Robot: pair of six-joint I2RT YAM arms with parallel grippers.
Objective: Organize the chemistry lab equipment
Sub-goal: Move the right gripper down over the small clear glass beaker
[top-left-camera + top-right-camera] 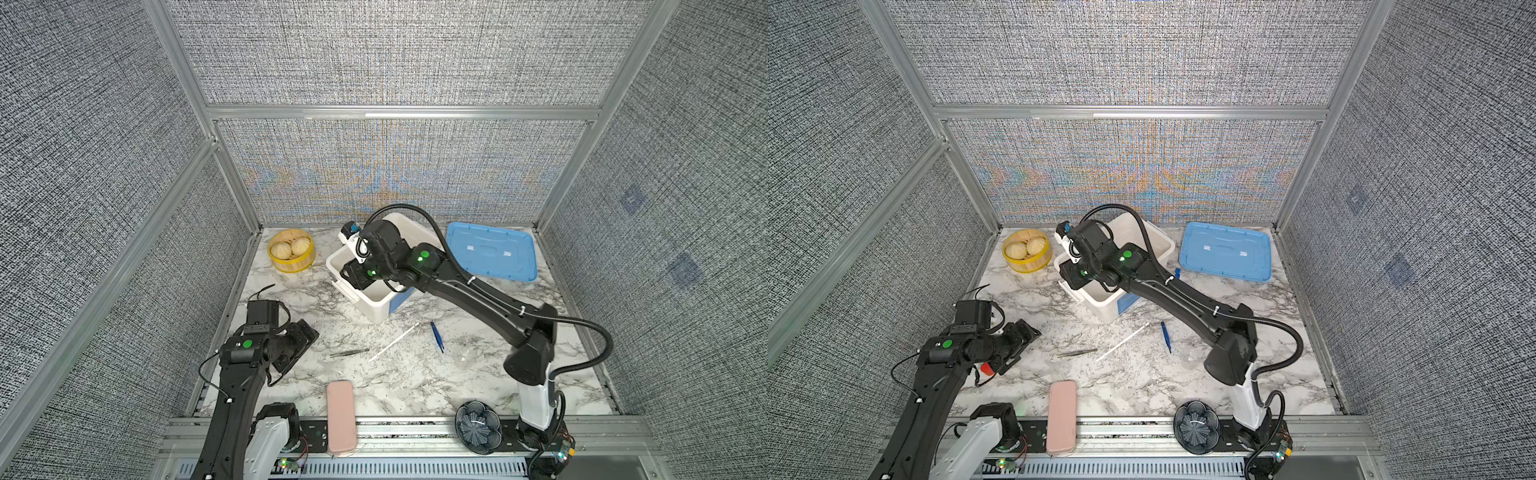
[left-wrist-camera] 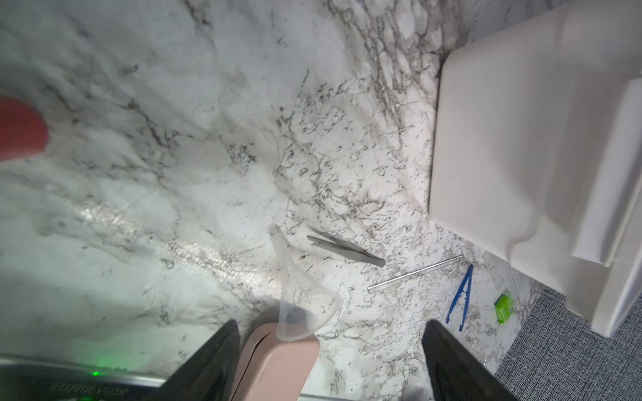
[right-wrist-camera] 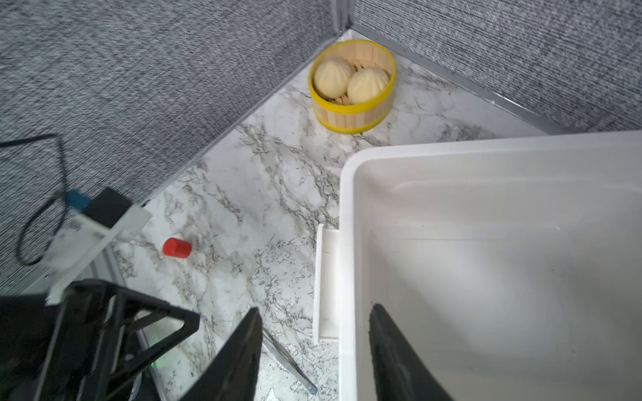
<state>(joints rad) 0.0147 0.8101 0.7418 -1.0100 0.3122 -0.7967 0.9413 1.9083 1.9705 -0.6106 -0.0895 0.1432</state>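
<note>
Grey metal tweezers (image 1: 349,353) (image 2: 345,249) (image 3: 290,362), a thin white rod (image 1: 395,341) (image 2: 415,274) and blue tweezers (image 1: 437,336) (image 2: 460,298) lie loose on the marble in front of a white bin (image 1: 376,309) (image 3: 347,194). A small clear funnel-shaped vessel (image 2: 302,302) lies on its side with its mouth against the pink case. My left gripper (image 1: 303,345) (image 2: 330,322) is open at the left, above the table, holding nothing. My right gripper (image 1: 357,276) (image 3: 317,307) is open over the bin's near-left rim, one finger on each side of the wall.
A pink case (image 1: 340,415) (image 2: 278,364) lies at the front edge. A yellow steamer basket with buns (image 1: 291,250) (image 3: 352,86) stands at the back left, a blue lid (image 1: 490,251) at the back right. A dark flower-shaped dish (image 1: 478,426) and a red cap (image 1: 987,368) (image 3: 177,248) also sit here.
</note>
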